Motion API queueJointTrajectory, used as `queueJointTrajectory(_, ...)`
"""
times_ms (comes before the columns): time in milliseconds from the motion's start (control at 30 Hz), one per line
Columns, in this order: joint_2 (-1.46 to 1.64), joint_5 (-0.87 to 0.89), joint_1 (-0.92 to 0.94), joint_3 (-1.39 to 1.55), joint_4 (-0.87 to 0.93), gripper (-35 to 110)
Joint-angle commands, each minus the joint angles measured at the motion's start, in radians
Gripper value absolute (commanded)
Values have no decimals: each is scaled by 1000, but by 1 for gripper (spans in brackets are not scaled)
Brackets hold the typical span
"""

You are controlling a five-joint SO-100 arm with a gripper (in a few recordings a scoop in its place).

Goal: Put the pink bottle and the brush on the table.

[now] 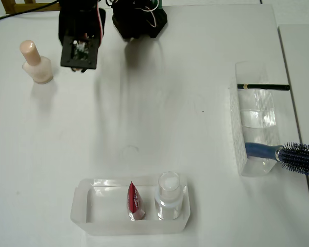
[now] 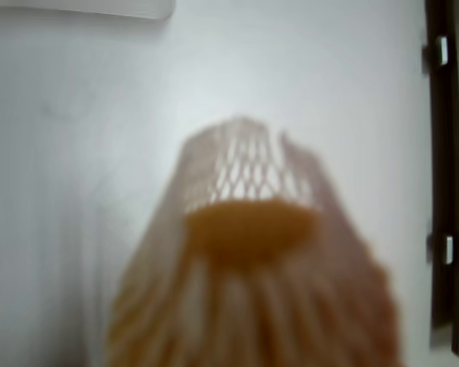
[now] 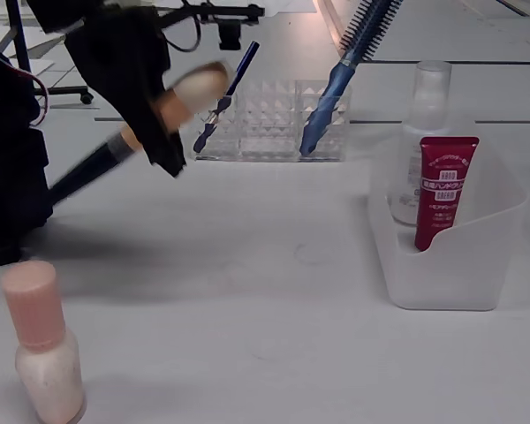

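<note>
The pink bottle (image 1: 35,64) (image 3: 42,353) stands upright on the white table (image 1: 144,128) (image 3: 247,309), at the far left in the overhead view. My gripper (image 3: 150,119) (image 1: 80,51) hangs above the table just right of the bottle and is shut on the brush (image 3: 190,93). The brush is tilted, tan head up to the right and dark handle pointing down to the left, clear of the tabletop. In the wrist view the brush head (image 2: 252,229) looms close and blurred, with a mesh sleeve over the bristles.
A clear organiser (image 1: 255,123) (image 3: 265,124) at the right of the overhead view holds a dark pencil (image 1: 262,87) and a blue hairbrush (image 1: 293,154) (image 3: 344,71). A translucent tray (image 1: 82,206) (image 3: 459,265) holds a red tube (image 1: 135,200) (image 3: 442,190) and a clear bottle (image 1: 169,195) (image 3: 424,97).
</note>
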Motion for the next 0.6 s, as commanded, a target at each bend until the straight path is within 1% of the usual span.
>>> queueJointTrajectory(0, -29, -54, 58, 11, -72, 0)
queueJointTrajectory(267, -124, -207, 192, 183, -379, 0)
queueJointTrajectory(367, -167, -255, 232, 273, -540, 0)
queueJointTrajectory(567, -238, -247, 241, 328, -678, 0)
